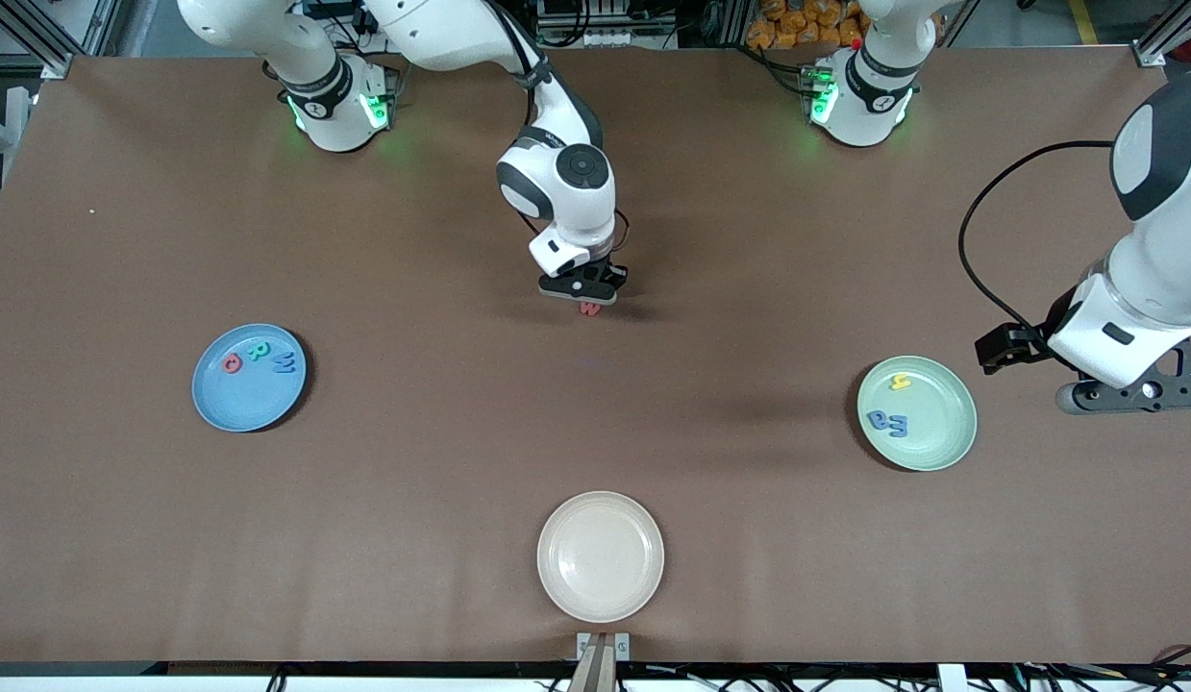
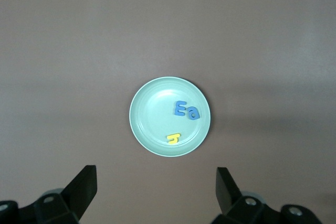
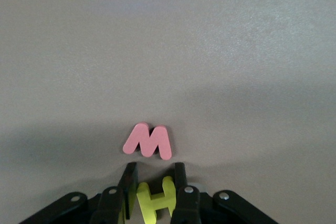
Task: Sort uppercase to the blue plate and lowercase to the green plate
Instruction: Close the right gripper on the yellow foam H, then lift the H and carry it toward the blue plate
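My right gripper point(image 1: 581, 286) is low over the middle of the table, shut on the yellow H point(image 3: 156, 203), one finger point(image 3: 127, 184) against each upright. The red M point(image 3: 148, 141) point(image 1: 591, 308) lies flat on the table just past the fingertips. The blue plate point(image 1: 220, 404), toward the right arm's end, holds the red Q point(image 1: 232, 363), green R point(image 1: 259, 350) and blue W point(image 1: 284, 360). The green plate point(image 1: 941, 442) point(image 2: 149, 129) holds the yellow h point(image 1: 901, 382) point(image 2: 174, 138) and the blue a and m point(image 1: 888, 421) point(image 2: 186, 110). My left gripper point(image 1: 1128, 394) point(image 2: 156, 174) waits open beside the green plate.
A cream-white plate point(image 1: 601, 556) with nothing on it sits near the table's front edge, nearer to the front camera than the red M. The left arm's black cable point(image 1: 980, 269) loops above the table near the green plate.
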`<action>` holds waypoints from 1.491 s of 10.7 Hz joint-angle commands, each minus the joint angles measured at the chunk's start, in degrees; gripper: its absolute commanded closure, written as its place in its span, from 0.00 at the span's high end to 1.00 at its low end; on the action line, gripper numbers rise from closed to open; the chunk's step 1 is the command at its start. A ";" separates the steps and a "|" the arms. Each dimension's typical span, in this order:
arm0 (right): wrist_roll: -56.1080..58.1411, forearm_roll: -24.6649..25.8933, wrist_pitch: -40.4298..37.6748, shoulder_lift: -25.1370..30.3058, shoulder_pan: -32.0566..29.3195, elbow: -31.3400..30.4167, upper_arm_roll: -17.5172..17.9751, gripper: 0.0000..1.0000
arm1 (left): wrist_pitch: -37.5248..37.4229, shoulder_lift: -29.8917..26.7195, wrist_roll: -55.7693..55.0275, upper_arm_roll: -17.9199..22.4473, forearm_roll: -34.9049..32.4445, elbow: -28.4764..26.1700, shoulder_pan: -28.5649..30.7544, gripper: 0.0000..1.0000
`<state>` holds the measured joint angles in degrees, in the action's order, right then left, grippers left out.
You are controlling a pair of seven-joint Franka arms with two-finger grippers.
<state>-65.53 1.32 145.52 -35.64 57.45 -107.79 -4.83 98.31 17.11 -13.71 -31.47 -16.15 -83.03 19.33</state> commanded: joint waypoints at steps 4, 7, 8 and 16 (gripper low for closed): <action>0.49 -0.44 -7.69 0.57 -0.06 3.28 0.08 0.27 | -0.66 1.09 -4.03 -0.26 0.51 -0.03 -1.05 1.00; 1.71 -0.35 -9.81 1.53 -0.23 3.82 0.08 0.27 | -0.66 1.17 -3.08 -0.08 0.60 -0.03 -0.35 1.00; 3.29 -0.35 -10.60 1.97 -0.75 3.82 -0.01 0.27 | -0.66 1.26 -3.08 0.00 0.42 0.06 -0.26 1.00; 26.90 -0.35 -16.23 5.92 -14.36 3.03 -0.10 0.27 | -0.66 0.74 -2.90 0.09 0.42 0.24 -0.09 1.00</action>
<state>-44.33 1.32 130.82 -31.91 46.76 -103.81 -5.65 98.26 18.47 -16.24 -31.35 -16.15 -83.05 19.04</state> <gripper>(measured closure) 0.670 0.000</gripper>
